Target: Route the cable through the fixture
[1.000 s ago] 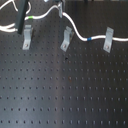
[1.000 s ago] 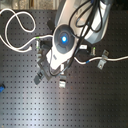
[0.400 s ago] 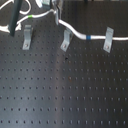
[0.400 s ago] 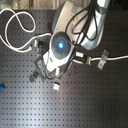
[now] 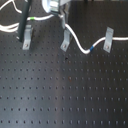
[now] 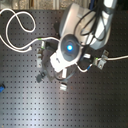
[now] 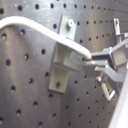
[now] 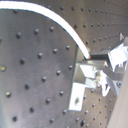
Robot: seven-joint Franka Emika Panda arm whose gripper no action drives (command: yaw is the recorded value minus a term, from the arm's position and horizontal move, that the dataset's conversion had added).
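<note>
The white cable (image 5: 79, 46) comes in from the first exterior view's left and passes its green band (image 5: 31, 19). It reaches my gripper (image 5: 62, 21) above the middle fixture (image 5: 65, 41). From there it sags past its blue band (image 5: 92, 49) to the right fixture (image 5: 107, 40) and runs on. In both wrist views my gripper (image 7: 92, 57) (image 8: 95, 62) is shut on the cable (image 7: 45, 27) (image 8: 65, 25), just over a metal fixture (image 7: 60, 62) (image 8: 82, 82). In the second exterior view the arm (image 6: 69, 47) hides the gripper.
A black rod (image 5: 24, 22) leans by the left fixture (image 5: 27, 37). The black perforated board (image 5: 65, 90) stretches toward the front. In the second exterior view the cable's slack forms a loop (image 6: 15, 30) at the upper left and a strand (image 6: 117, 58) runs off right.
The gripper has moved down toward the middle fixture with the cable. The blue band has shifted slightly right and toward the front, and the cable sags more between the middle and right fixtures.
</note>
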